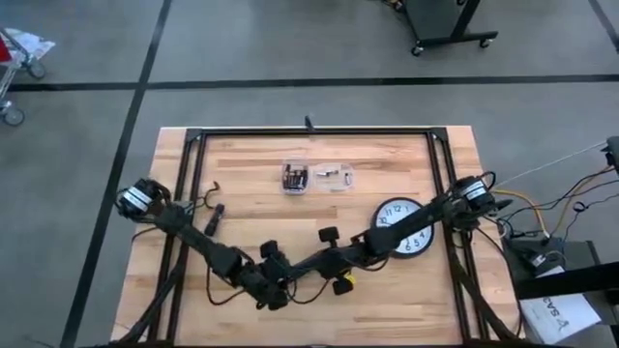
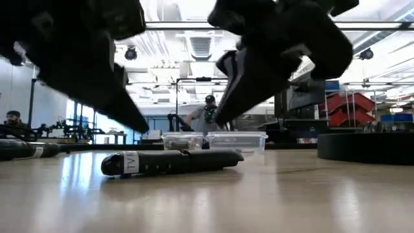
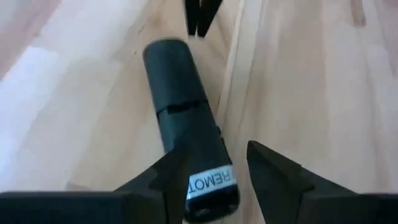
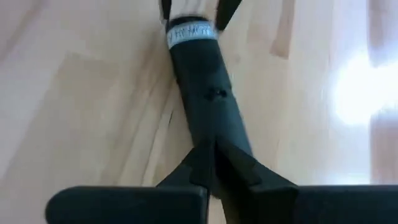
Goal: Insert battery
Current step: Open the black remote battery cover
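One black remote (image 2: 169,162) with a white label lay flat on the worktop (image 2: 259,200), low in the middle of the high view. The left gripper (image 3: 211,177) had its jaws spread around the label end. The right gripper (image 4: 214,171) had its jaws pressed together at the other end. Two clear boxes (image 1: 316,178) with small things inside sat in the upper middle, and one clock (image 1: 404,227) lay to the right.

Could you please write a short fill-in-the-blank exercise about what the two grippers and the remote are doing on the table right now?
1. Both grippers meet at the black ____, which lies flat on the wooden table.
2. The left gripper straddles the end with the white ____.
3. The wall clock lies under the ____ arm.
4. Two clear plastic ____ sit toward the table's far edge.

Missing words: remote; label; right; containers.
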Robot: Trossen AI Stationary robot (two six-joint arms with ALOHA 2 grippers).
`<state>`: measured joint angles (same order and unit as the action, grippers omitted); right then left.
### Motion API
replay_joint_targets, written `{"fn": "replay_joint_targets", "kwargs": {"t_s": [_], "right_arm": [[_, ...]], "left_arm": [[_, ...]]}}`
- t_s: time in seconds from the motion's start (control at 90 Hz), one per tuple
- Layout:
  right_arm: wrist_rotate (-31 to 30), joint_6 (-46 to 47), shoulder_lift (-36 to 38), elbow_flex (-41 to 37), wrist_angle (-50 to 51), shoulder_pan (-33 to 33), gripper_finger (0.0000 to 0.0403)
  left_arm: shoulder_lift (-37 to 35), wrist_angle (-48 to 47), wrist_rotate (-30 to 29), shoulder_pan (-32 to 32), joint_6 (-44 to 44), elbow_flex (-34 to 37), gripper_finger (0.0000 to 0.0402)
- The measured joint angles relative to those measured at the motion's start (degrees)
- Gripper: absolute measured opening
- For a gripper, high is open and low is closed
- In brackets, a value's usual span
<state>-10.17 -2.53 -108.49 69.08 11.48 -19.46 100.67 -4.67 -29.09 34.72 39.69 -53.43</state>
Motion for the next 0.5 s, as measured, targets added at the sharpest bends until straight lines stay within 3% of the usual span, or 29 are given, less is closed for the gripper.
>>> {"fn": "replay_joint_targets", "kwargs": {"t_s": [0.222, 0.5], "right_arm": [[3.17, -0.16, -1.24, -0.85, 3.12, 3.49, 0.0], [5.2, 2.62, -0.63, -0.83, 9.26, 3.5, 0.0]], "left_arm": [[4.59, 2.71, -0.35, 0.03, 0.19, -0.13, 0.015], [3.4, -0.55, -1.35, 0.09, -2.92, 0.01, 0.0139]]}}
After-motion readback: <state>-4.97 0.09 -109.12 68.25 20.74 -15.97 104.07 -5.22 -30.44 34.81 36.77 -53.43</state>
